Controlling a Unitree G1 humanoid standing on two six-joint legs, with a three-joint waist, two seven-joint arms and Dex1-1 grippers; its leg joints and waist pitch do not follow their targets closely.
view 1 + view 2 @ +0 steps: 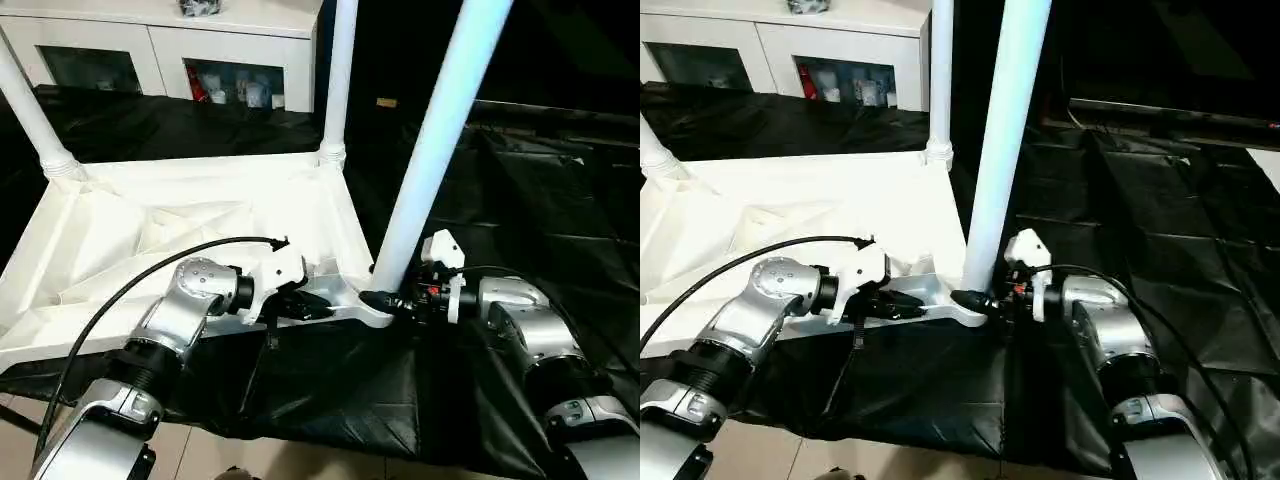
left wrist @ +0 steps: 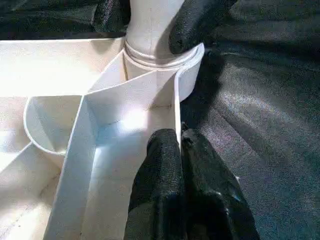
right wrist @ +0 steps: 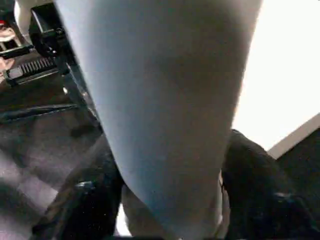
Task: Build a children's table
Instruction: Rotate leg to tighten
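Right gripper grasps near leg at its base, frame centre. Left gripper pinches tabletop rim. No readable writing.

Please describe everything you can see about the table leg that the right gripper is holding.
The leg is a long, smooth white plastic tube, tinted bluish, rising slightly tilted from the near right corner socket of the upturned white tabletop. Its lower end sits in that round socket. The right gripper clasps it just above the socket, one black finger on each side. The leg's upper end runs out of the picture.
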